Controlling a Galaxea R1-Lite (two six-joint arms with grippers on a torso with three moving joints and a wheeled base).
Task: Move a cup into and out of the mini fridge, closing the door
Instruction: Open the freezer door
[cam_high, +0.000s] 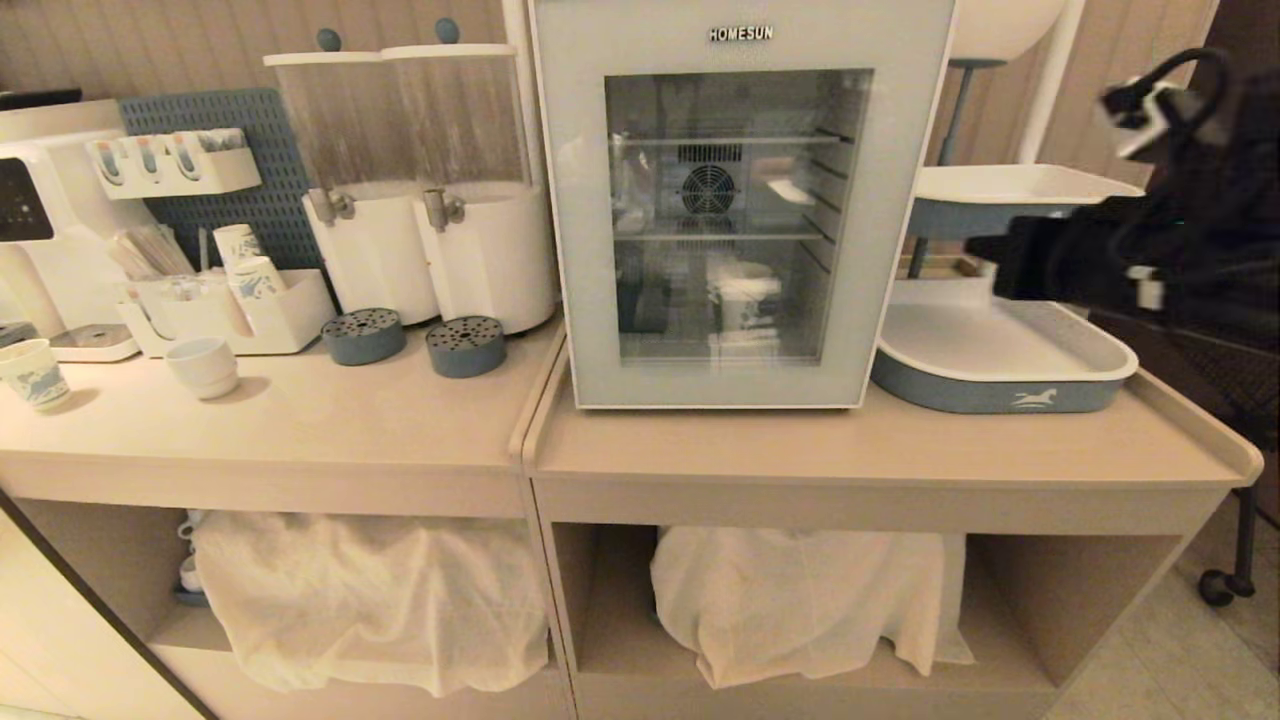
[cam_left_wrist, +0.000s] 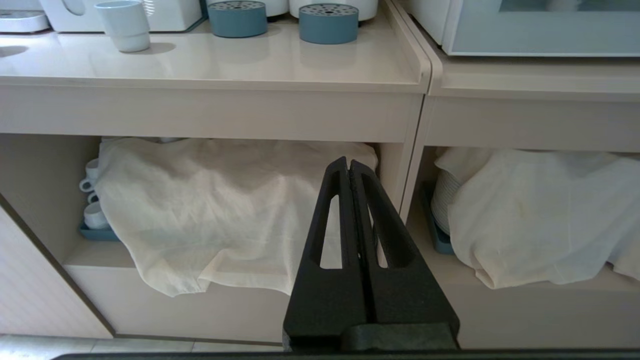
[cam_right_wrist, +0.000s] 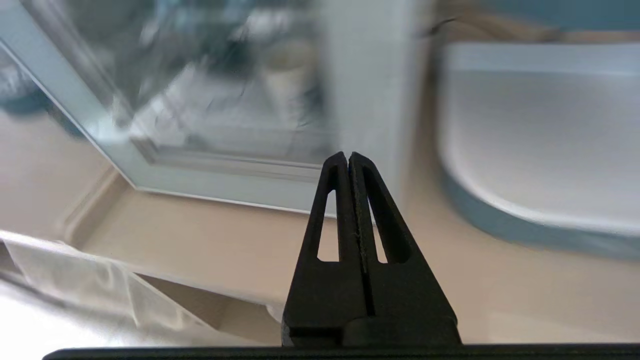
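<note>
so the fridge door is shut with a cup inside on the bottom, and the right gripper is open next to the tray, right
Not quite: the right gripper is shut, not open. The right wrist view shows its two fingers pressed together with nothing between them. The rest holds: in the head view the door of the mini fridge is closed, the cup stands inside on the bottom, and the gripper is beside the tray.

Right gripper (cam_right_wrist: 349, 159) and left gripper (cam_left_wrist: 348, 164) — matte black, each with two tapered triangular fingers carrying elongated slot cut-outs. Right arm (cam_high: 1120, 262): black housing, a looped black cable above, a white fitting near the top.
</note>
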